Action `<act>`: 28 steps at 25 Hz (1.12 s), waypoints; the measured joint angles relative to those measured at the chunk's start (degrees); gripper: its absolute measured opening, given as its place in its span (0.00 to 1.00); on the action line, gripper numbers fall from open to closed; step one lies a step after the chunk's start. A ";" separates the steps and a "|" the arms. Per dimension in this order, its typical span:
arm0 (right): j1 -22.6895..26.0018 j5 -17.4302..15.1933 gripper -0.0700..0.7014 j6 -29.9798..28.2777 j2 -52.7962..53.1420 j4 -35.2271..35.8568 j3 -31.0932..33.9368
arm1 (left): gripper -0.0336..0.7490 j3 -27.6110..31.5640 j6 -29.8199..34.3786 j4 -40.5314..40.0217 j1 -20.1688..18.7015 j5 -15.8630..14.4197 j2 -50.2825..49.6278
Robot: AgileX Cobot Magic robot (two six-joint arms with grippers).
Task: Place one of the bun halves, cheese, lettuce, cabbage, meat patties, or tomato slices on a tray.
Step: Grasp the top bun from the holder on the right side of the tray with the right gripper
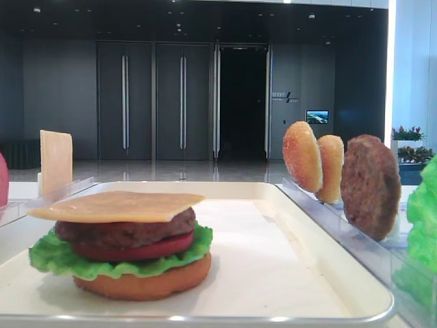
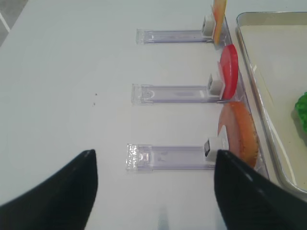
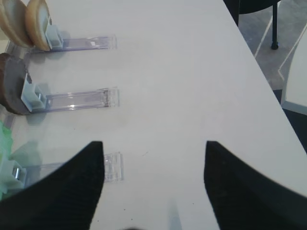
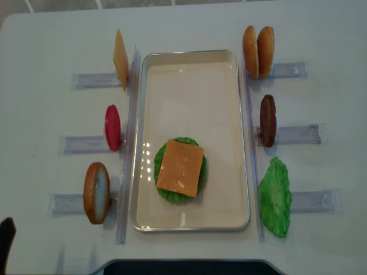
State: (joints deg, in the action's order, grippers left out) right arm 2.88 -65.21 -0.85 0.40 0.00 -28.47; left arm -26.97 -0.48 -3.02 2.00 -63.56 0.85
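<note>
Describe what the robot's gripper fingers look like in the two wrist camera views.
Both grippers show only two matte black fingers each, broad at the frame's bottom edge and tapering to blunt tips. The right gripper has a finely grainy finger surface; the left gripper looks smoother. No cables, markings or arm links are visible.

Both pincers [image 3: 151, 182] [image 2: 153, 187] have broad, matte black, tapering fingers.

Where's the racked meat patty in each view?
Exterior high: meat patty upright, right of tray.
Right wrist: far left edge, middle rack.
Left wrist: not in it.
Realsense: right of tray, middle.
Shared landmark: bun halves racked next to it.
</note>
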 joint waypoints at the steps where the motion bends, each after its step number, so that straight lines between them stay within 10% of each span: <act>1: 0.00 0.00 0.69 0.00 0.00 0.00 0.00 | 0.78 0.00 0.00 0.00 0.00 0.00 0.00; 28: 0.00 0.00 0.69 0.00 0.00 0.00 0.00 | 0.78 0.00 0.00 0.00 0.00 0.00 0.00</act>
State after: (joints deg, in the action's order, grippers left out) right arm 2.88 -65.21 -0.85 0.40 0.00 -28.47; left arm -26.97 -0.48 -3.02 2.00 -63.56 0.85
